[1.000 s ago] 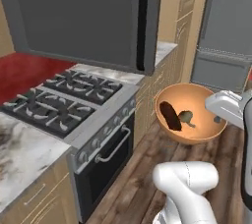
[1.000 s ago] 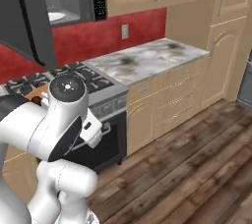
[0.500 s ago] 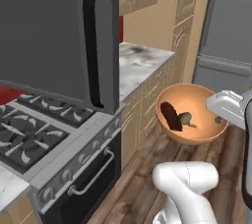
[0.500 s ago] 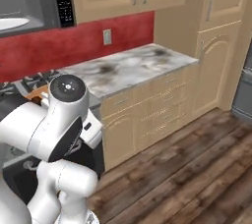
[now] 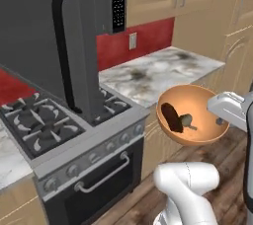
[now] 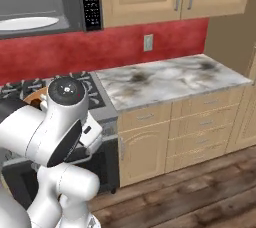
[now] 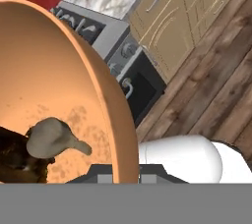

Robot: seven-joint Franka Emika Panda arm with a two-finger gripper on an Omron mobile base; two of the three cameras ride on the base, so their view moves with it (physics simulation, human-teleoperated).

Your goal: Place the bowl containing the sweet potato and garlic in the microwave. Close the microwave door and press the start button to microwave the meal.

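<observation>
**Carrying the loaded bowl up to the open microwave**

The round, glossy orange-brown bowl (image 5: 193, 114) is off the counter and held in the air in front of the stove, at about 4 o'clock in the left base view. The white arm's two-finger gripper (image 5: 221, 120) is clenched on the bowl's rim at its 3 o'clock edge; in the hand view that rim (image 7: 118, 134) runs down between the finger tips. Inside lie the dark brown oblong sweet potato (image 5: 172, 117) and, just beside it, the small tan-grey garlic bulb (image 5: 186, 119). The bowl looks tilted, its mouth turned partly toward the camera.

The large dark grey microwave (image 6: 45, 3) hangs above the black gas stove (image 5: 59, 120), its round white turntable plate (image 6: 25, 23) showing at 10 o'clock in the right base view. The wide dark grey microwave door (image 5: 47, 41) with its curved black bar handle (image 5: 63, 46) stands swung out over the burners.

To do this step well, I judge:
- Level the bowl before lifting, or the food may roll toward the lower lip
- Raise it above the cavity floor first, then move in, keeping clear of the open door's edge
- Set it down centred on the turntable plate before letting go, as a rim grip may let a heavy bowl pivot
- Go slowly
</observation>
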